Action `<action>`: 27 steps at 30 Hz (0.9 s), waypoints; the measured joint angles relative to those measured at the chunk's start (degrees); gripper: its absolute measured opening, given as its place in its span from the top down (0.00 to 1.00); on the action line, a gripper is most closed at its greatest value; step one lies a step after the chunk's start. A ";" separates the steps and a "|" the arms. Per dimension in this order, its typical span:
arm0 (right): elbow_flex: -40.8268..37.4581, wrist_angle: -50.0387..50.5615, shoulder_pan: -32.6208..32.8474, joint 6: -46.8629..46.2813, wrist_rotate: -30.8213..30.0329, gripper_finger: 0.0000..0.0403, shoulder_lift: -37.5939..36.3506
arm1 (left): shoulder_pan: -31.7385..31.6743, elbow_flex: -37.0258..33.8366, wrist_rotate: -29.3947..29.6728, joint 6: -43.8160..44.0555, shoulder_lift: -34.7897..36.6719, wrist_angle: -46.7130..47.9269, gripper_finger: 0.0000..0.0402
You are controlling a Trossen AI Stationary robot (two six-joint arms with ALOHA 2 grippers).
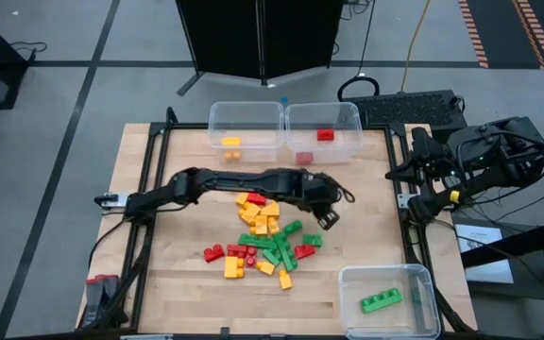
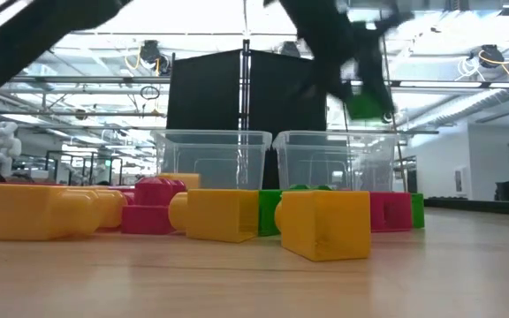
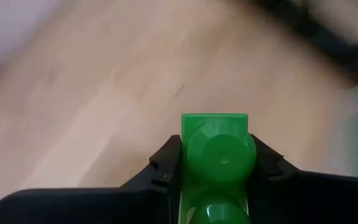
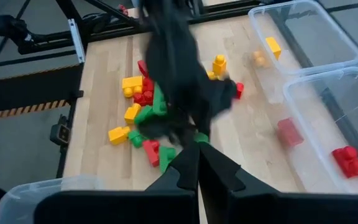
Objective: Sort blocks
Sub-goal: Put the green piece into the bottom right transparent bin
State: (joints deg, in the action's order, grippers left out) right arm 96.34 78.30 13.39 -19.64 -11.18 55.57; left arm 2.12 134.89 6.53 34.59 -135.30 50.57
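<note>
Right of centre in the high view, the left gripper [image 1: 331, 219] clamps a small green studded plastic brick [image 3: 216, 155] above bare wooden table [image 1: 366, 203] (pile's right edge); right gripper [image 4: 197, 163] closed, parked off the right edge

table [image 1: 178, 274]: we see pale wood, smooth, faint grain | blocks [image 1: 263, 236]: glossy moulded plastic, we note | green block [image 3: 216, 152]: shiny plastic, smooth studs | bins [image 1: 246, 121]: clear, glossy plastic | left gripper [image 3: 216, 177] fingers [image 3: 163, 165]: matt black.
</note>
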 joint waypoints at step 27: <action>0.00 0.07 -0.04 -7.83 -6.95 1.00 0.08 | 18.40 0.07 -3.34 -39.02 -6.58 -55.34 0.79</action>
State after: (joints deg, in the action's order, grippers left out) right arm 96.33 78.37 13.34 -27.47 -18.13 55.65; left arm 20.52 134.96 3.20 -4.43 -141.88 -4.78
